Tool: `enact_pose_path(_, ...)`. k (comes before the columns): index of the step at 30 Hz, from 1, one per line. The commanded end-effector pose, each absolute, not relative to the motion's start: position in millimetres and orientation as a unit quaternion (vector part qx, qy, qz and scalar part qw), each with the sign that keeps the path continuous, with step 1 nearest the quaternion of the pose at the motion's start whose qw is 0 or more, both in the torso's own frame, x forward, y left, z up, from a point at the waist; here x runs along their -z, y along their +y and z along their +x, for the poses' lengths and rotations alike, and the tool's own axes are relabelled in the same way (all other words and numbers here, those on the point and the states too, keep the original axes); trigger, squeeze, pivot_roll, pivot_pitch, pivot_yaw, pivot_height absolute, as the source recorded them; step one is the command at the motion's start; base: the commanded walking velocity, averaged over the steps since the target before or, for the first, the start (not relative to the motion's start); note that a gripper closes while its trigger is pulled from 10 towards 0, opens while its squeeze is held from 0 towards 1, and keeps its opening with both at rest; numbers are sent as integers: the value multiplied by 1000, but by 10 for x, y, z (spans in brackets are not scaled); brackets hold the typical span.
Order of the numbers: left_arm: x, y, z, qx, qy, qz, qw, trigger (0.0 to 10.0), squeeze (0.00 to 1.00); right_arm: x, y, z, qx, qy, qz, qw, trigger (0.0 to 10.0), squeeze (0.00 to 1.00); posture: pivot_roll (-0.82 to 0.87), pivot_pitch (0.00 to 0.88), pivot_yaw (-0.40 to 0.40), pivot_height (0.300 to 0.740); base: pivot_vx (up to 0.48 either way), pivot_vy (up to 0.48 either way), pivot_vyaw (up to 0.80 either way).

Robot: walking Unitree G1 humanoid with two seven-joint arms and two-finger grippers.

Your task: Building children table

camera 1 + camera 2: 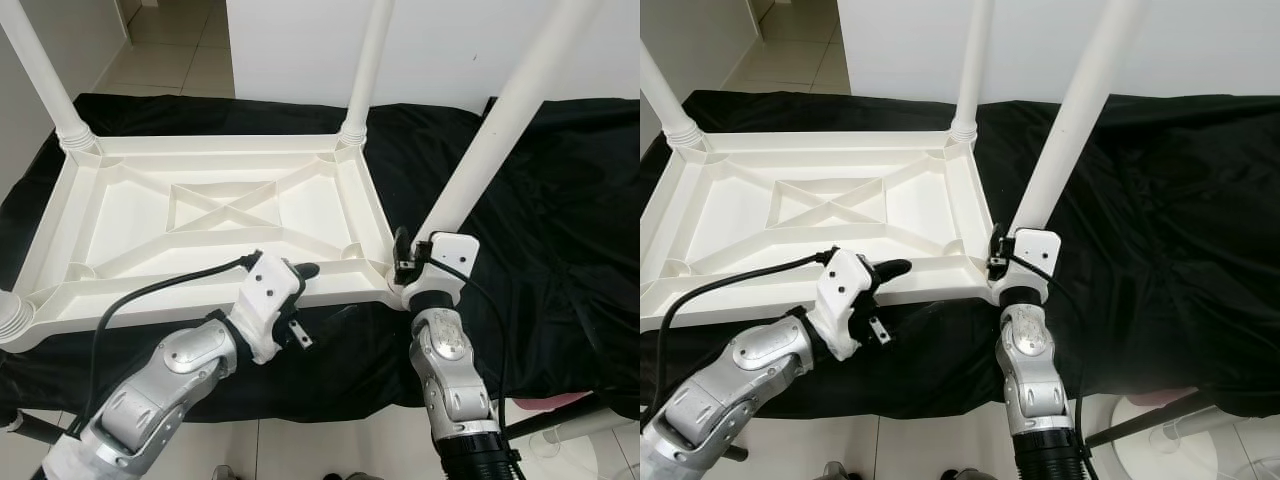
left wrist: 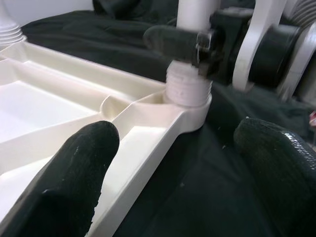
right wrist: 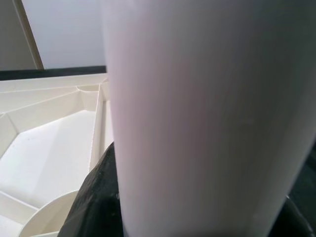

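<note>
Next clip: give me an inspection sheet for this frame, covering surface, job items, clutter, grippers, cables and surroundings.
Surface: black cloth spread under the work.
Job's things: white tabletop lying upside down, ribbed underside up; legs stand in its corner sockets, including the near right leg.
Clutter: nothing seen on the cloth.
Grippers: right gripper clamped on the near right leg just above its threaded base, jaws shut on it; left gripper beside the tabletop's near rim, jaws open, holding nothing.
Cables: black cable looping along the left arm, crossing the tabletop's near rim.
Surroundings: tiled floor and white wall behind; a dark stand bar low on the right.
</note>
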State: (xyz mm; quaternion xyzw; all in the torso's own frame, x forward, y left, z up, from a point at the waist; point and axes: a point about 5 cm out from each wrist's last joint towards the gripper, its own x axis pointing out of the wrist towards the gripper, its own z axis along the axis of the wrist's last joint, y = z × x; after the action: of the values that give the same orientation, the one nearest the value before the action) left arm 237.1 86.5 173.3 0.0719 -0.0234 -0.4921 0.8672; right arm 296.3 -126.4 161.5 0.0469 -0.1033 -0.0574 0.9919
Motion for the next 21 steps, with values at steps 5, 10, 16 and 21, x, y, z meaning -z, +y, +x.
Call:
enact_pose_path(5,-1714,854,2287,563,-19,91,821,10000,0,-1584,-1326,2958,82,-82,56,992,10000,0,11,91,-61,740,0,0,0)
enact_pose_path(10,-1713,865,2291,563,-17,93,821,10000,0,-1589,-1305,2942,78,-83,55,992,10000,0,10,91,-60,740,0,0,0)
enact_pose_path(16,-1710,873,2279,566,-13,93,819,10000,0,-1474,-1300,2876,28,-76,38,996,10000,0,8,93,-57,740,0,0,0)
enact_pose_path(21,-1698,867,2256,572,-10,94,815,10000,0,-1338,-1432,2848,-40,-55,20,997,10000,0,6,95,-55,740,0,0,0)
